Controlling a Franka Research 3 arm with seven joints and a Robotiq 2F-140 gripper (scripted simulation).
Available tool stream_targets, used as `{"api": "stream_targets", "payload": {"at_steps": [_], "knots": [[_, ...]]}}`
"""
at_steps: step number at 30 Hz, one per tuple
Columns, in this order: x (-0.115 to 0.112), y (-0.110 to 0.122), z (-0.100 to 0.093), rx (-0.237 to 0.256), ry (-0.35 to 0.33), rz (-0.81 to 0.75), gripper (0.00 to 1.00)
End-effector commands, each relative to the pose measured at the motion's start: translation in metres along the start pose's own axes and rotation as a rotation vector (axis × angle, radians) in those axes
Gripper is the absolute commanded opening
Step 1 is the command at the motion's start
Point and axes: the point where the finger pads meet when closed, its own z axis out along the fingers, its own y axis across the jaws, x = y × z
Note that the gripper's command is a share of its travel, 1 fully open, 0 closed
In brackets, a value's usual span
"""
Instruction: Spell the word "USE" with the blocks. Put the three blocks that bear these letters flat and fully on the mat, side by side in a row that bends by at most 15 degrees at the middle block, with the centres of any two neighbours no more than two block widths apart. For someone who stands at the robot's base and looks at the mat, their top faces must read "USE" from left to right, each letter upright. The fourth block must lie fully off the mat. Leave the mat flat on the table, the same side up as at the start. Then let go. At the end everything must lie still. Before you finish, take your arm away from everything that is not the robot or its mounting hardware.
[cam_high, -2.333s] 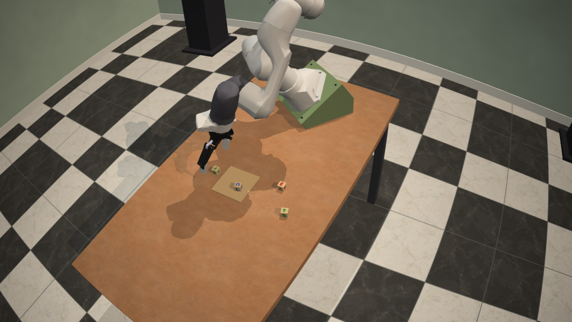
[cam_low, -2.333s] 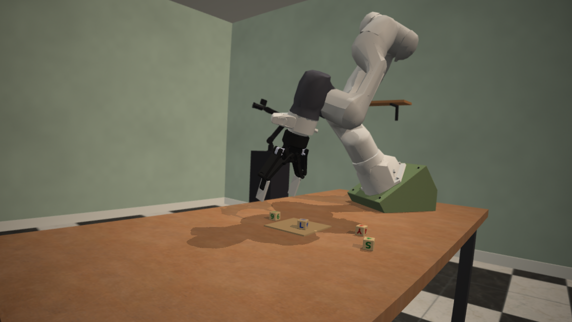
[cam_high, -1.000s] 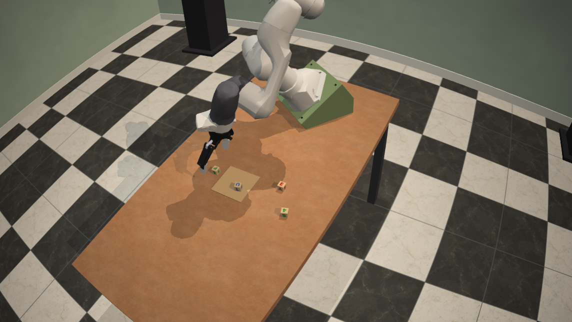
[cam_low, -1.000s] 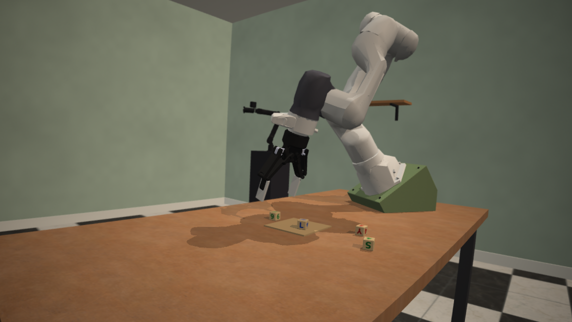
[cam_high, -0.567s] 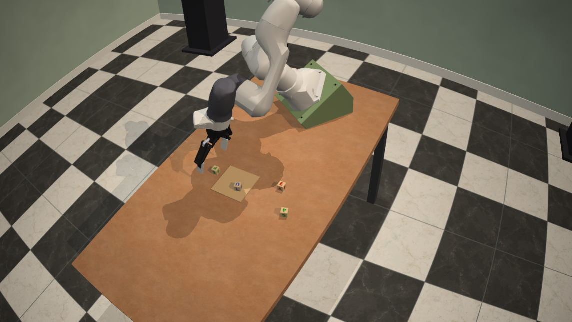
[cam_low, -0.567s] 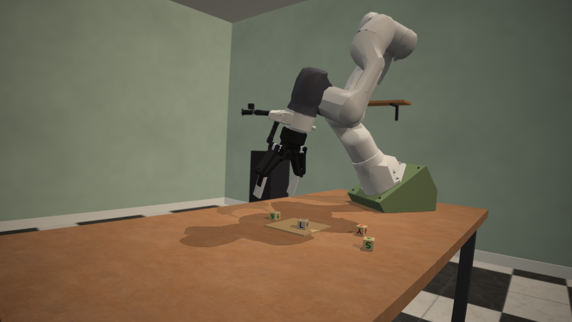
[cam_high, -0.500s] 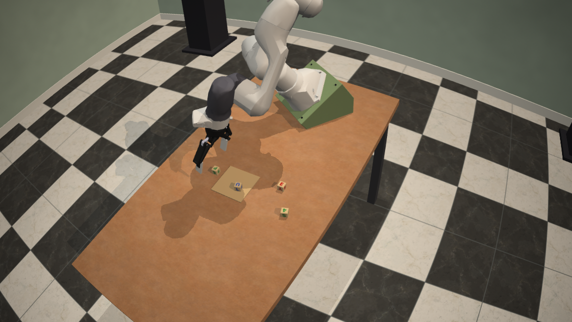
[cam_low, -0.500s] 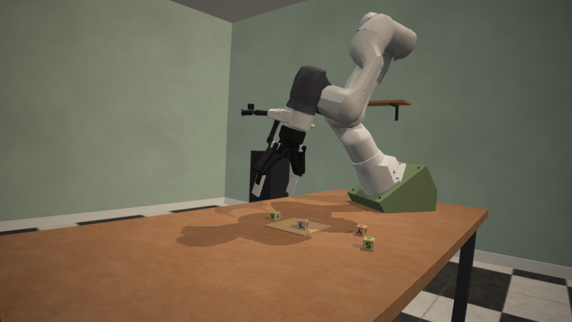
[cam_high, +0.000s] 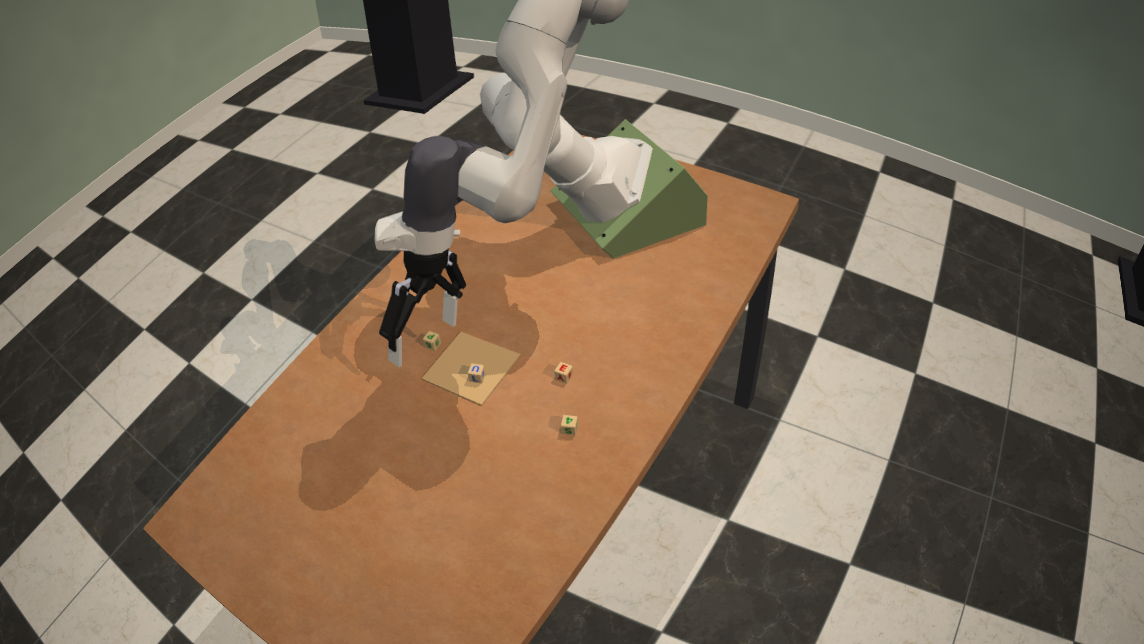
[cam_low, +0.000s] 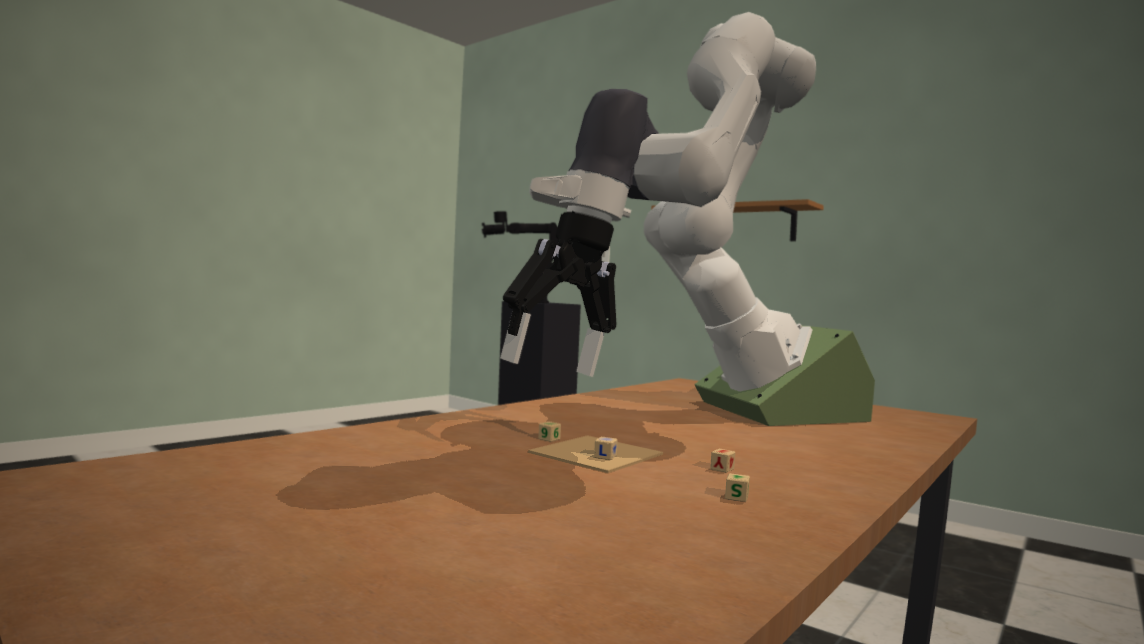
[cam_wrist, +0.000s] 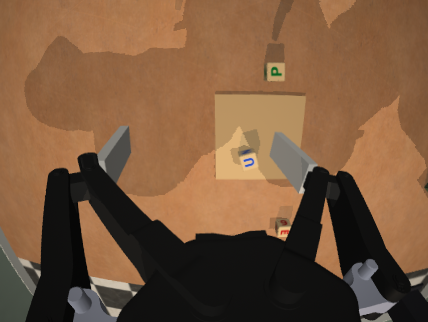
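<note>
My gripper (cam_high: 422, 335) (cam_low: 552, 358) (cam_wrist: 204, 141) is open and empty, high above the table beside the mat. The mat (cam_high: 472, 346) (cam_low: 560, 452) (cam_wrist: 260, 110) lies flat. The U block (cam_high: 476, 372) (cam_low: 606, 448) (cam_wrist: 248, 160) lies on it, U up, turned slightly against its edges. The E block (cam_high: 563, 372) (cam_low: 722, 460) (cam_wrist: 283, 229) lies off the mat with a red E up. Near it, the S block (cam_high: 568, 424) (cam_low: 737, 488) has a green 4 on top and S on a side; I cannot see it in the wrist view.
The P block (cam_high: 432, 340) (cam_low: 549, 432) (cam_wrist: 275, 71) lies off the mat, close to the edge opposite the E block, with a green P up. The green robot mount (cam_high: 668, 200) (cam_low: 824, 384) stands at the table's base end.
</note>
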Motion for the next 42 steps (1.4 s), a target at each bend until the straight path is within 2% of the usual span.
{"api": "stream_targets", "payload": {"at_steps": [1,8,11,14,16,21,37,40,42], "knots": [[-0.049,0.003,-0.005,-0.044,-0.026,-0.075,1.00],[-0.175,0.020,-0.030,-0.108,-0.098,-0.286,1.00],[-0.213,0.031,-0.041,-0.127,-0.123,-0.351,1.00],[-0.240,0.042,-0.050,-0.141,-0.141,-0.398,1.00],[-0.240,0.042,-0.050,-0.141,-0.141,-0.398,1.00],[-0.260,0.050,-0.058,-0.151,-0.155,-0.433,1.00],[-0.261,0.051,-0.058,-0.152,-0.156,-0.433,1.00],[-0.260,0.051,-0.057,-0.163,-0.143,-0.295,1.00],[-0.260,0.051,-0.056,-0.165,-0.139,-0.257,1.00]]}}
